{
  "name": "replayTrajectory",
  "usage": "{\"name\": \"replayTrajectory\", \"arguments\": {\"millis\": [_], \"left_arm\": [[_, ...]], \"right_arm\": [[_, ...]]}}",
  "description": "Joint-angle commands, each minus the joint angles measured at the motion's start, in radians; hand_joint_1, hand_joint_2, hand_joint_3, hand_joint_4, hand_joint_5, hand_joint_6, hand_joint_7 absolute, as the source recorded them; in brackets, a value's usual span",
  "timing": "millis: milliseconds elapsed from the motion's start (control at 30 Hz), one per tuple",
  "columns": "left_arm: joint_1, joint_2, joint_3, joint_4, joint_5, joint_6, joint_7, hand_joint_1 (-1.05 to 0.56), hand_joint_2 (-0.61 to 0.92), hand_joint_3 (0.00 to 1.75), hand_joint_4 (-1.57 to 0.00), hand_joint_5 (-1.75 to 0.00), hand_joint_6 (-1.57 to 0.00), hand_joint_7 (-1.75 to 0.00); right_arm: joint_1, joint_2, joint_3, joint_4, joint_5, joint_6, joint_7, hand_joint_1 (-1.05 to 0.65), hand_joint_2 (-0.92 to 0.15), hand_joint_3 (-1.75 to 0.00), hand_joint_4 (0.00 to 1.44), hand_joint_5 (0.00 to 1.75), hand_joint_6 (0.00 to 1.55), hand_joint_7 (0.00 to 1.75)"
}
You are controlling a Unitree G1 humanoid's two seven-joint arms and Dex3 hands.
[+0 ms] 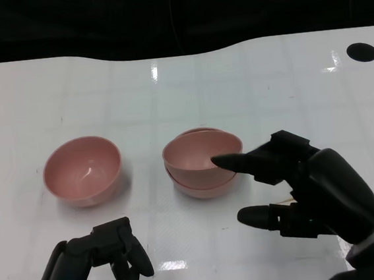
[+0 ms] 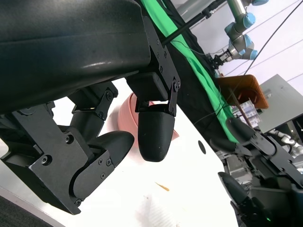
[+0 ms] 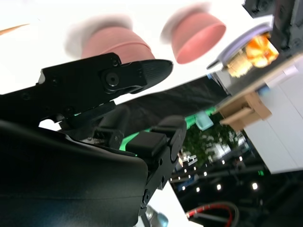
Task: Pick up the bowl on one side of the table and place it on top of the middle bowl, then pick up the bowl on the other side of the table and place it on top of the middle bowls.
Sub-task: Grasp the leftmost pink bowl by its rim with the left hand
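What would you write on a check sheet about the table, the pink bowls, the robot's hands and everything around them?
Surface: glossy white table, with a dark round hole near each far corner.
Job's things: a single pink plastic bowl stands upright on the robot's left; a stack of two pink bowls stands in the middle, the upper one tilted.
Clutter: a small tan sliver lies on the table.
Hands: the right hand is open beside the stack, one finger reaching over its rim, holding nothing; the left hand is low at the near edge, fingers curled in, empty.
Cables: thin black cables cross the left wrist view's background.
Surroundings: green cloth, another robot arm, boxes.
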Motion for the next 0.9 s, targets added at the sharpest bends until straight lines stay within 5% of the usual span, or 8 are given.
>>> {"name": "replayTrajectory", "arguments": {"millis": [33,100,200,433,533,633,900], "left_arm": [[-0.006,0.015,0.008,-0.008,0.007,-0.008,0.002,-0.08,0.24,1.56,-0.9,-1.68,-0.87,-1.46],[-0.006,0.016,0.011,-0.01,0.005,-0.002,0.001,-0.08,0.24,1.58,-0.91,-1.68,-0.87,-1.46],[-0.007,0.019,0.014,-0.011,-0.004,-0.002,-0.004,-0.07,0.25,1.59,-0.91,-1.67,-0.87,-1.46],[-0.004,0.027,0.02,-0.017,-0.016,0.004,-0.011,-0.08,0.25,1.59,-0.9,-1.69,-0.87,-1.48],[0.005,0.034,0.032,-0.019,-0.024,0.005,-0.012,-0.07,0.28,1.55,-0.89,-1.69,-0.86,-1.48],[0.008,0.035,0.036,-0.021,-0.037,0.006,-0.017,-0.07,0.3,1.52,-0.88,-1.69,-0.86,-1.48],[0.017,0.037,0.043,-0.033,-0.05,0.031,-0.009,-0.09,0.34,1.45,-0.83,-1.68,-0.83,-1.45]], "right_arm": [[0.023,-0.006,-0.035,0.017,0.038,-0.059,-0.041,-0.21,-0.9,-0.09,0.61,1.33,0.8,0.51],[0.034,-0.008,-0.046,0.034,0.053,-0.089,-0.05,-0.18,-0.84,-0.27,0.67,1.39,0.81,0.69],[0.047,-0.013,-0.058,0.056,0.082,-0.128,-0.049,-0.15,-0.59,-0.82,0.72,1.42,0.82,0.82],[0.061,-0.022,-0.082,0.099,0.113,-0.204,-0.039,-0.11,-0.47,-1.14,0.79,1.41,0.9,0.9],[0.074,-0.033,-0.088,0.124,0.128,-0.228,-0.03,-0.12,-0.29,-1.49,0.84,1.7,0.9,1.23],[0.074,-0.031,-0.095,0.14,0.128,-0.241,-0.033,-0.13,-0.23,-1.59,0.85,1.74,0.83,1.43],[0.068,-0.023,-0.107,0.167,0.133,-0.231,-0.021,-0.12,-0.19,-1.59,0.89,1.75,0.79,1.54]]}}
